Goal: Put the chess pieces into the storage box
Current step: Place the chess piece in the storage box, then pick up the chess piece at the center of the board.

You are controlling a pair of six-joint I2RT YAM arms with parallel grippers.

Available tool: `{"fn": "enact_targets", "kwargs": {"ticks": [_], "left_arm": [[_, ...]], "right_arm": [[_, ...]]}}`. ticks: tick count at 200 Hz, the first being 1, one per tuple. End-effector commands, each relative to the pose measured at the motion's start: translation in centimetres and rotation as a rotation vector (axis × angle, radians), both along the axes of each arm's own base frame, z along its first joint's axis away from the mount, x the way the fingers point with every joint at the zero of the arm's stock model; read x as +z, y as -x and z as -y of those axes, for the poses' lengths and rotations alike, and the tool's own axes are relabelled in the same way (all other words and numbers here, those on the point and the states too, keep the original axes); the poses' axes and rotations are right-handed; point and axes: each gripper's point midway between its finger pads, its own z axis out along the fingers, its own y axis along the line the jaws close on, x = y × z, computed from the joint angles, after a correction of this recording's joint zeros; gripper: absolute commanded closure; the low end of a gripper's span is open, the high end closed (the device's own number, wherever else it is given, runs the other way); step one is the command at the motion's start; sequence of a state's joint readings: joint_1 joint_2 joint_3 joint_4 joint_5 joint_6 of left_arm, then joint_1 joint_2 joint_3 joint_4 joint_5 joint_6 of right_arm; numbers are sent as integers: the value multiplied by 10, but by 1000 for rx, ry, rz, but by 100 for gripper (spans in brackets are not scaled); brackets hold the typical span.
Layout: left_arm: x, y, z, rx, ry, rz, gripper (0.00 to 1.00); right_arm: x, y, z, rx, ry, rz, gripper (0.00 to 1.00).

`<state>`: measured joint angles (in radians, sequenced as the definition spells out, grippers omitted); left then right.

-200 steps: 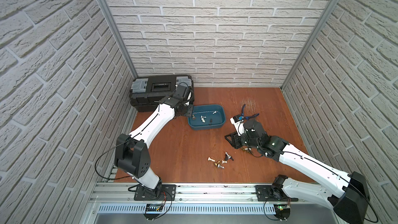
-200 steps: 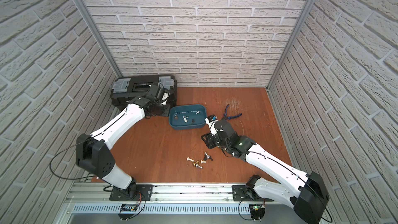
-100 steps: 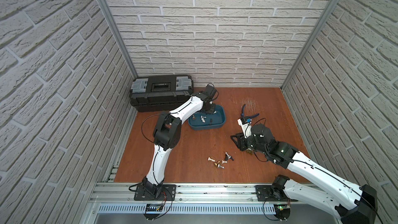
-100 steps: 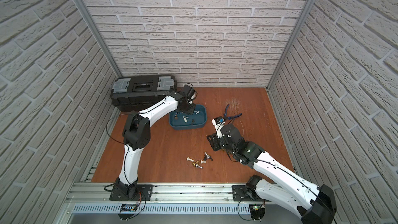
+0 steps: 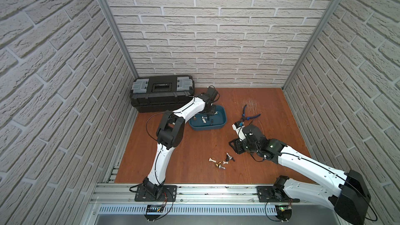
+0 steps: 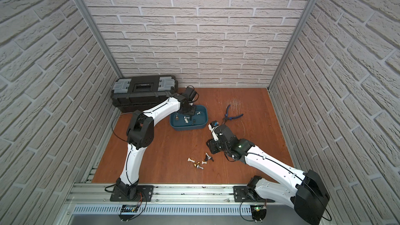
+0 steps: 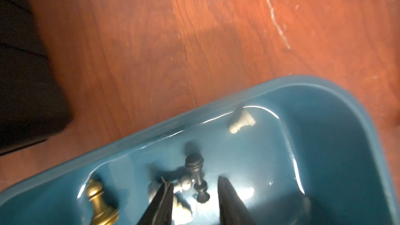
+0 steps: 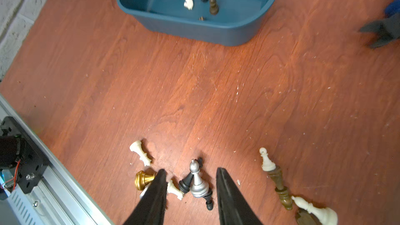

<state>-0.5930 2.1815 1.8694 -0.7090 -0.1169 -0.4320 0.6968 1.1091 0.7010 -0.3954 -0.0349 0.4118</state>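
Hovering with jaws apart, the right gripper (image 8: 190,169) has nothing between them; the left gripper (image 7: 194,180), jaws also apart, is above the storage box (image 7: 346,137).

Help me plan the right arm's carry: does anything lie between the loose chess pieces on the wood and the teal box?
Nothing visible does. Bare wood separates the chess pieces by the right gripper from the storage box; the pliers lie off to one side.
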Motion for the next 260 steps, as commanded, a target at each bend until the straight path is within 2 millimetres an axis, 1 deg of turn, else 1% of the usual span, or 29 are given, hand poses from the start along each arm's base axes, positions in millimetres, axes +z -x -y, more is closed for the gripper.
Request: {"fn": "enact_targets", "kwargs": {"ticks": [1, 15, 20, 34, 48, 60, 67, 71, 76, 81, 96, 108, 114, 118, 121, 128, 143, 155, 163, 176, 194, 216, 246, 260], "left_arm": [[55, 8, -3, 12, 52, 115, 61], [70, 23, -4, -4, 67, 136, 61], [79, 29, -5, -11, 74, 148, 61], [92, 47, -10, -31, 81, 164, 60], [103, 67, -21, -33, 88, 173, 61], [108, 83, -37, -5, 93, 182, 61], [106, 92, -47, 13, 90, 182, 61], [111, 98, -53, 25, 97, 195, 61], [109, 105, -60, 42, 95, 195, 61], [112, 112, -68, 58, 102, 204, 61], [110, 130, -92, 111, 99, 218, 61], [103, 144, -113, 159, 91, 218, 61], [101, 150, -123, 180, 92, 220, 61], [96, 154, -129, 193, 87, 212, 61], [98, 157, -134, 204, 95, 219, 61], [91, 162, -145, 237, 91, 209, 61], [89, 170, -165, 280, 103, 228, 59], [90, 176, -177, 304, 109, 244, 57], [89, 179, -186, 321, 111, 250, 53], [88, 184, -196, 340, 112, 258, 51], [87, 189, -204, 356, 124, 266, 51], [87, 193, -210, 365, 130, 275, 51], [83, 196, -213, 367, 126, 271, 51], [80, 197, -213, 365, 127, 267, 51]], "right_arm": [[6, 2, -10, 35, -40, 0, 59], [3, 5, -14, 70, -26, -24, 59], [2, 7, -16, 89, -23, -38, 58], [-5, 17, -24, 158, -20, -74, 59], [-13, 29, -35, 236, -23, -89, 59], [-18, 36, -43, 288, -14, -87, 59], [-22, 39, -47, 319, -2, -87, 60], [-25, 39, -50, 334, 5, -84, 61], [-28, 39, -54, 351, 13, -82, 62], [-31, 40, -58, 368, 23, -79, 62], [-38, 40, -70, 417, 53, -79, 63], [-41, 41, -81, 455, 71, -61, 62], [-42, 41, -86, 473, 79, -53, 61], [-42, 41, -89, 485, 81, -49, 61], [-44, 42, -92, 496, 84, -48, 60], [-46, 41, -96, 510, 90, -47, 59], [-51, 43, -105, 548, 110, -48, 58], [-54, 45, -112, 584, 126, -45, 58], [-56, 47, -116, 601, 142, -40, 57], [-60, 47, -120, 615, 165, -43, 57], [-67, 45, -119, 602, 210, -35, 57], [-71, 40, -118, 574, 233, -26, 57], [-81, 36, -116, 559, 279, -36, 57], [-88, 35, -116, 559, 302, -47, 59]]}}
